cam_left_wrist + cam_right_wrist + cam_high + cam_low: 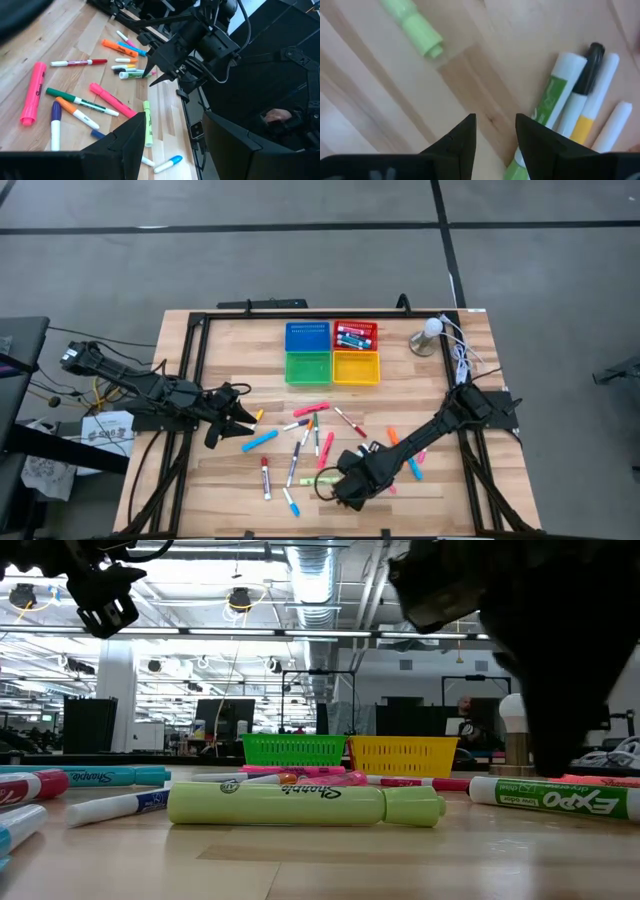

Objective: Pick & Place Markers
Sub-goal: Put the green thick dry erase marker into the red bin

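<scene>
Evenly and brightly lit from overhead, with only faint, soft shadows under the markers [300, 442] on the table [230, 490]. From table height, glaring ceiling lamps [238, 600] in the room behind, and a near-black, backlit arm [540, 660] against them; nearest yellow-green highlighter [300, 806] sharp, background softer. Strongly blurred at close range from the right wrist: green marker [547, 102] and wood grain smeared. Sharper from the left wrist.

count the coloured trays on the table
4, in a two-by-two block at the table's far middle: blue tray beside red tray, green tray beside yellow tray in front. None seems hidden.
</scene>
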